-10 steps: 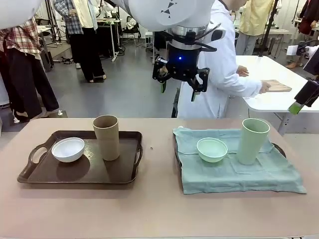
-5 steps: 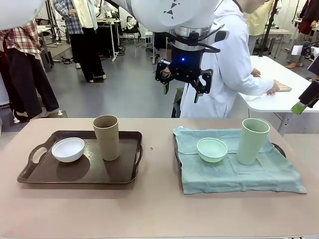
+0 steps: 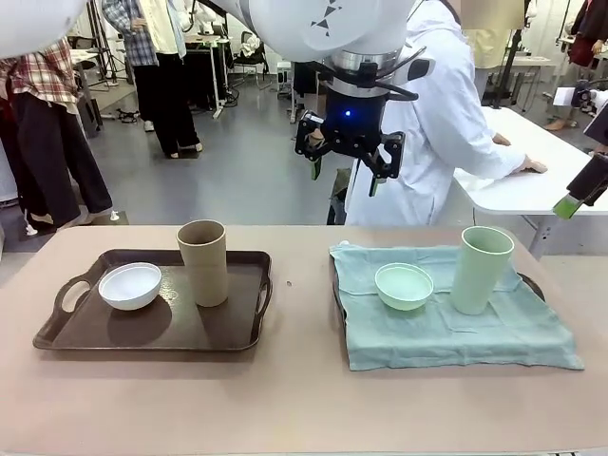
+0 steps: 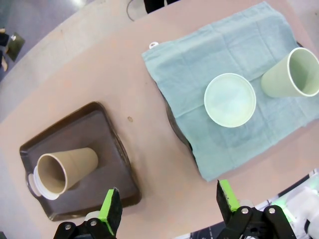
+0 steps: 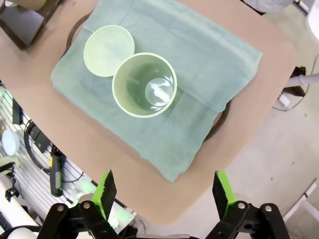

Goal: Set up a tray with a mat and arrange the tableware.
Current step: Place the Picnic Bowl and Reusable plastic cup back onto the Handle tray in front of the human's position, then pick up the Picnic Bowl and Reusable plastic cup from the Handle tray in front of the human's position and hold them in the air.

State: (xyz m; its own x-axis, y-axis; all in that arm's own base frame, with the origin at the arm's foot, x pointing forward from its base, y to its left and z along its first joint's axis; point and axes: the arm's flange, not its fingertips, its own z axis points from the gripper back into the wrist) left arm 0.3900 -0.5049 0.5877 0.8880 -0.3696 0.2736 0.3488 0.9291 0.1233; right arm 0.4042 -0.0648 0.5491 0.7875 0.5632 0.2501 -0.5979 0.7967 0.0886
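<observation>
A brown tray on the left holds a white bowl and an upright brown tumbler. On the right, a green mat covers a second dark tray whose rim peeks out. The mat carries a mint bowl and a pale green tumbler. My left gripper hangs open high over the table's middle, holding nothing. Its wrist view looks down on both trays past the left gripper. My right gripper is open and empty to the right of the pale green tumbler and mint bowl.
A person in a white coat stands beyond the far edge, one hand on a white table behind. Bare tabletop lies between the trays and along the near edge. Other people stand far back on the left.
The person in the white coat has shifted right and slid a hand along the rear table. My left gripper has barely moved. The tableware has not moved.
</observation>
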